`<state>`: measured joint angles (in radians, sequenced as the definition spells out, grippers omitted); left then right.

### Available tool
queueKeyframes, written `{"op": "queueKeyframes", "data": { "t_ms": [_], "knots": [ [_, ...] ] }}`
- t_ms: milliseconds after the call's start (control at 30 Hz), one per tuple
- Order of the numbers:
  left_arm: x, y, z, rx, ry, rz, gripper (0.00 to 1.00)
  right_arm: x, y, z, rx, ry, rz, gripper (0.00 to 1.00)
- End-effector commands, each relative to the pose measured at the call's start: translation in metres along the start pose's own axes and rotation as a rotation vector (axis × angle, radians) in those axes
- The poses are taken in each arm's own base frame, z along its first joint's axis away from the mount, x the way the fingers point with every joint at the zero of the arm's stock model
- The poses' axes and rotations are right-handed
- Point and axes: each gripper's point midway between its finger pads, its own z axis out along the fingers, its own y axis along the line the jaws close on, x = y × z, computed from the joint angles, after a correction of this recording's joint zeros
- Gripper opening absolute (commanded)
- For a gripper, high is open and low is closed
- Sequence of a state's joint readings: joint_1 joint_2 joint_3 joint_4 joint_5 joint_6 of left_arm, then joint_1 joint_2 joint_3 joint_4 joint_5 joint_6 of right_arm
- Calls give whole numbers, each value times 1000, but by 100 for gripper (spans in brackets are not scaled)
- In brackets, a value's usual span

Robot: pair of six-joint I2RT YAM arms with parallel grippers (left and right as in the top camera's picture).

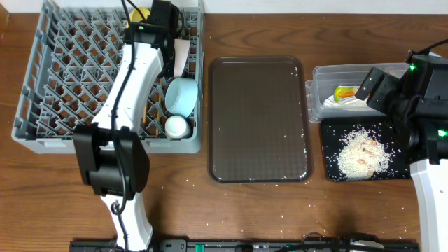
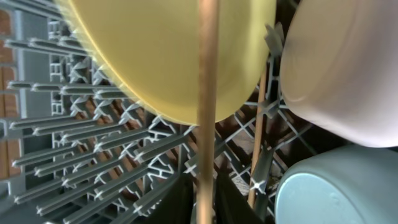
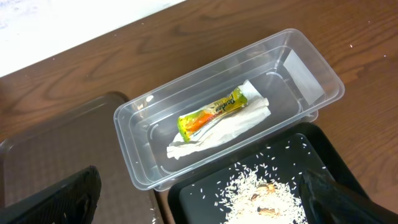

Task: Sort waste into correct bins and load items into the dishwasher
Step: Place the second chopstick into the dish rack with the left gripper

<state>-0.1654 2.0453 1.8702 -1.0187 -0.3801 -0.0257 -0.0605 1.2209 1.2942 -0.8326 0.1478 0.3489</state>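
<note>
My left gripper (image 2: 205,202) is opening around a thin wooden chopstick (image 2: 206,106) that stands upright inside the grey dish rack (image 1: 70,70), at its back right (image 1: 164,21). A second chopstick (image 2: 258,137) stands in the rack beside it. The pale yellow plate (image 2: 168,50) stands just behind, the white bowl (image 2: 342,68) and light blue bowl (image 1: 182,94) to the right, the white cup (image 1: 176,126) nearer the front. My right gripper (image 3: 199,205) is open and empty above the clear tub (image 3: 143,106), which holds the wrapper (image 3: 211,115) and napkin (image 3: 236,127). Rice (image 3: 261,193) lies in the black tray (image 1: 332,140).
The dark brown serving tray (image 1: 259,119) lies between the rack and the bins, with a few rice grains scattered on it and on the wooden table (image 1: 210,210) around it. The left arm stretches over the rack's right side.
</note>
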Motion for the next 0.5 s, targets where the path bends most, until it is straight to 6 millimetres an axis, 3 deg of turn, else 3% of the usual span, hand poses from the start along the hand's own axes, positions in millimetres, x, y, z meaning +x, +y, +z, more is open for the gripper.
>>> {"op": "queueKeyframes", "data": {
  "t_ms": [0,67,200,300,367,400,467],
  "knots": [
    [2,1,6,-15,13,10,30,-6,-1,-4,5,-19,15,99],
    [2,1,6,-15,13,10,36,-6,-1,-4,5,-19,15,99],
    [7,7,-6,-17,29,-20,36,-6,-1,-4,5,-19,15,99],
    [9,20,-40,7,-4,-82,37,-6,-1,-4,5,-19,15,99],
    [12,23,-75,86,-49,-104,42,-6,-1,-4,5,-19,15,99],
    [19,24,-101,158,-75,-115,51,-6,-1,-4,5,-18,15,99],
    [29,22,-128,244,-95,-121,58,-6,-1,-4,5,-19,15,99]
  ]
}}
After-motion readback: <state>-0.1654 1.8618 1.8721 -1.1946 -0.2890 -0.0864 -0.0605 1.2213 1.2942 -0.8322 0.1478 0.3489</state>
